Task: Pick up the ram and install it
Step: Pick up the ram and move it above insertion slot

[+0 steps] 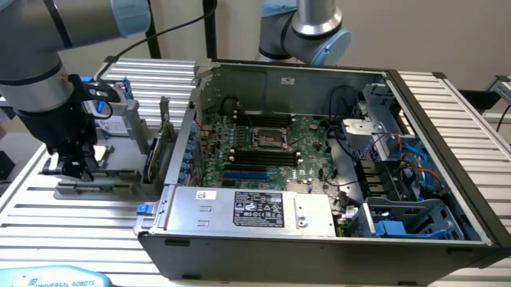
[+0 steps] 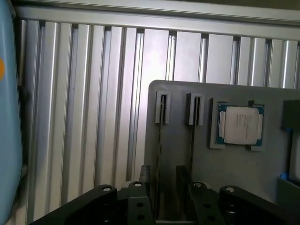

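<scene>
Exterior view | pincer point(image 1: 76, 172) at grey tray point(image 1: 108, 192) | ribbed aluminium table point(image 1: 80, 230) | beige wall point(image 1: 407, 30)

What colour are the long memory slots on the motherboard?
Black memory slots, set in a green motherboard; clearest in the exterior view.

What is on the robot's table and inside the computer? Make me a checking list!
Surface: ribbed metal table with a grey holder plate on it.
Job's things: ram stick and second ram stick stand edge-on in the plate; motherboard lies in the open computer case.
Clutter: processor chip, expansion card, hard drive.
Grippers: gripper open, fingers above the ram stick.
Cables: blue and red cables inside the case.
Surroundings: second arm behind the case.
</scene>
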Tool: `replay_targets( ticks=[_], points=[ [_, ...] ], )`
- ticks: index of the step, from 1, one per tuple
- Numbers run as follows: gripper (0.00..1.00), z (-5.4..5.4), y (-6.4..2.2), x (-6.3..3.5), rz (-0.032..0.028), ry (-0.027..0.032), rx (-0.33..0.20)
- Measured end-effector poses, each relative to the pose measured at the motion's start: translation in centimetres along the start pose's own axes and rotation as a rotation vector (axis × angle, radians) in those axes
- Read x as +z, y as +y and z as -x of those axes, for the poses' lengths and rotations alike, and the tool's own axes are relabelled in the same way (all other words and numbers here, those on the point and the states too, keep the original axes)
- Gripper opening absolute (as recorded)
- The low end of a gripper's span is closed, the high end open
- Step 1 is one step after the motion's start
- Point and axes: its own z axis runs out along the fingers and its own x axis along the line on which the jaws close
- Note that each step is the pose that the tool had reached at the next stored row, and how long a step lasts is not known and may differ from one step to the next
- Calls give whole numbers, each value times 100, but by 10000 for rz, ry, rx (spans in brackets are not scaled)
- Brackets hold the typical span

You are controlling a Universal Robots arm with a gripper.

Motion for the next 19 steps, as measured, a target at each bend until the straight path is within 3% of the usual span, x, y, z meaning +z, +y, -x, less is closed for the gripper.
replay_targets(
  ticks=[14, 19],
  points=[
    [36, -3, -15, 252, -1, 4, -65],
    [36, -4, -20, 345, -37, 6, -65]
  ],
)
